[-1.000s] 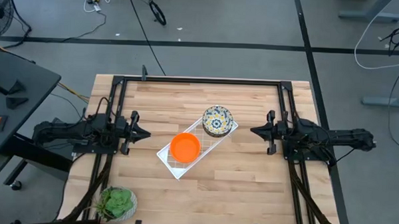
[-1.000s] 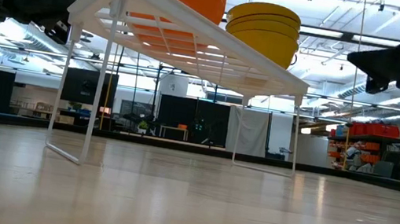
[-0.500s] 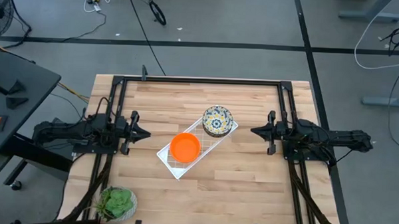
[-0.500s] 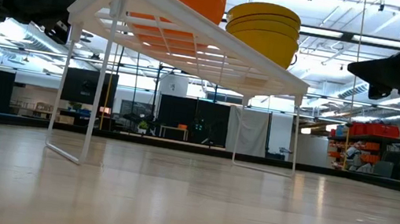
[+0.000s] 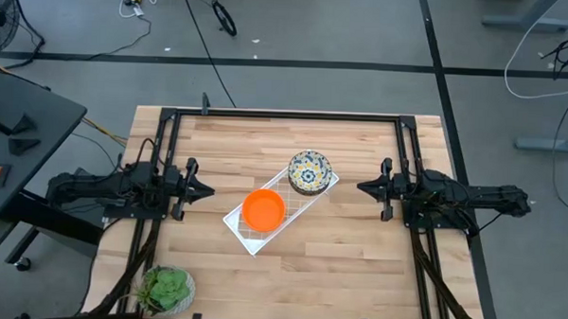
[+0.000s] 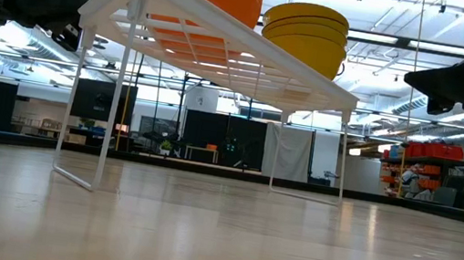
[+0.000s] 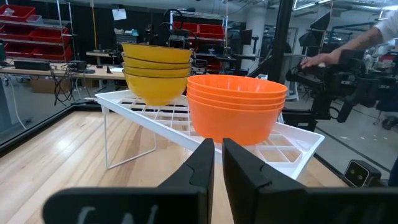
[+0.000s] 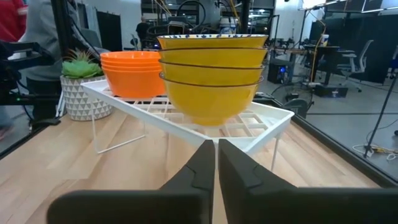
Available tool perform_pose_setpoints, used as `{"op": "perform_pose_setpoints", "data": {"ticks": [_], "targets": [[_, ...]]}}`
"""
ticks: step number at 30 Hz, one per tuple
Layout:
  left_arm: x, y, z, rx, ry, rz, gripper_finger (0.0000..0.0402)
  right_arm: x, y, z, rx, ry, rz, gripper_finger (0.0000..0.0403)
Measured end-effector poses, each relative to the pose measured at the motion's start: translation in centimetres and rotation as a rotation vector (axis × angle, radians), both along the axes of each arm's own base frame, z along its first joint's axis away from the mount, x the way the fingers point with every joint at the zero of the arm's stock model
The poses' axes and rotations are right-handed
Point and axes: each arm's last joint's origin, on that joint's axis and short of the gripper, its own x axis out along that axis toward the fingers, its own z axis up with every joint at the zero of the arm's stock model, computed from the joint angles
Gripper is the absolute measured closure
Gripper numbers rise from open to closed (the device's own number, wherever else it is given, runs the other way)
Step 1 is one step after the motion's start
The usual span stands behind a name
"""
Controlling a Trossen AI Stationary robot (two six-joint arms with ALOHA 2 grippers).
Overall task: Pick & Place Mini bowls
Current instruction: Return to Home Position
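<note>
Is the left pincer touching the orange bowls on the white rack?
Apart. The high view shows bare wooden table between the left pincer and the stacked round orange bowls.

Pale wood-plank tabletop (image 5: pixel 347 266) with a soft sheen; white coated-wire rack (image 5: pixel 246 236); smooth, glossy orange bowls (image 7: pixel 235 106) and yellow-sided patterned bowls (image 8: pixel 211 87), seemingly plastic.

Left pincer (image 5: pixel 211 191) and right pincer (image 5: pixel 360 188) sit closed.

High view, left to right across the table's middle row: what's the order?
left gripper → orange bowls → patterned bowls → right gripper
</note>
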Motion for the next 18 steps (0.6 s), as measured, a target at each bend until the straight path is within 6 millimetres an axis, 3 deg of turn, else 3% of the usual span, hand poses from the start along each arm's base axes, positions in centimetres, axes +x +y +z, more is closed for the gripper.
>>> {"op": "perform_pose_setpoints", "data": {"ticks": [18], "targets": [[0.00,0.00,0.00,0.000,0.000,0.000,0.0367,0.00,0.01,0.00,0.000,0.000,0.003,0.0368]]}}
